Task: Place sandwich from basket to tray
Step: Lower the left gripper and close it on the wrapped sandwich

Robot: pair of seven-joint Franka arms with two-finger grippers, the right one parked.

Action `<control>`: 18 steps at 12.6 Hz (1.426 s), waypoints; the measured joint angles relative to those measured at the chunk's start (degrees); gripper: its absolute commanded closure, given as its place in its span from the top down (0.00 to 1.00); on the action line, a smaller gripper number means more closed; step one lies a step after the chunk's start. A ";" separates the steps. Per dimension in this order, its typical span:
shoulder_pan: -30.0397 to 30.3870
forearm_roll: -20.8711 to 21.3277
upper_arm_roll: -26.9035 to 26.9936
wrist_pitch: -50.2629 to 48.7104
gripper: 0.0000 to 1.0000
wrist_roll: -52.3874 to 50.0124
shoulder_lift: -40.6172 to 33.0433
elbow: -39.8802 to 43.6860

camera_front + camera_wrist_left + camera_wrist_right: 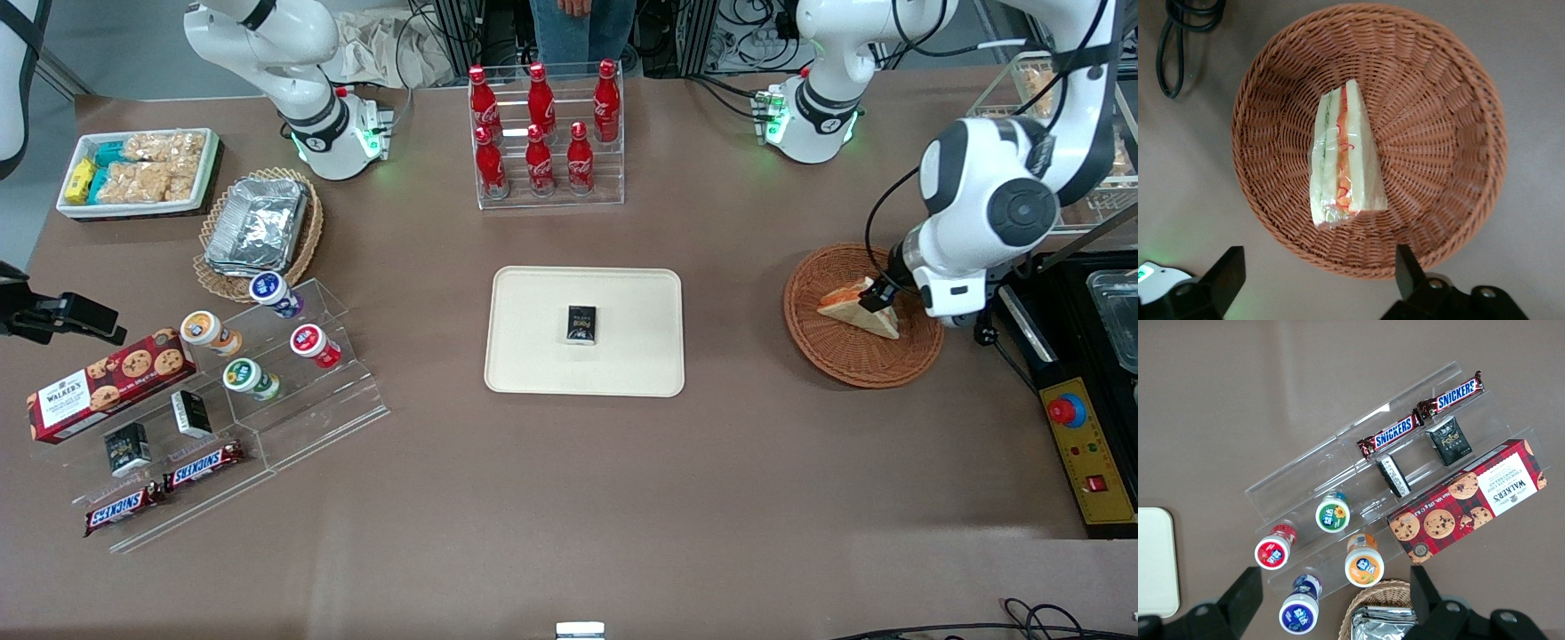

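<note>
On the table's middle we see the tray (pixel 622 364), carrying one small dark packet (pixel 582 324), well apart from the basket (pixel 836 356) at the working arm's end. From the front, the gripper (pixel 880 293) hangs well above the sandwich (pixel 861 309) in the basket. Only the wrist view shows its fingers (pixel 1228 273) spread wide, touching nothing, and the sandwich's clear wrap.

- Clear stepped stand (pixel 1338 463) on the brown table (pixel 1238 387).
- Two Snickers bars (pixel 1421 417) lie end to end on one step.
- Two small dark packets (pixel 1449 441) sit beside them.
- Four cups (pixel 1331 513) with coloured lids: green, red, orange, blue.
- Cookie box (pixel 1468 503) lies against the stand.
- Tray (pixel 1155 563) corner shows.
- Foil trays (pixel 1385 620) in a wicker basket (pixel 1358 607).
</note>
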 measured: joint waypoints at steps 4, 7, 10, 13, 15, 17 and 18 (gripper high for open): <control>0.73 0.33 0.05 11.85 1.00 -0.74 0.70 -7.74; 1.72 0.72 0.13 17.58 1.00 -0.74 0.82 -12.28; 3.53 1.30 0.15 20.03 0.97 -0.81 1.51 -13.08; 4.42 1.34 0.15 24.37 0.33 -0.81 4.34 -13.21; 4.61 1.34 0.15 26.20 0.00 -0.97 5.56 -13.19; 4.61 1.34 0.05 26.95 0.00 -1.41 5.89 -13.06; 4.56 1.35 -0.24 27.10 0.00 -1.36 5.72 -12.74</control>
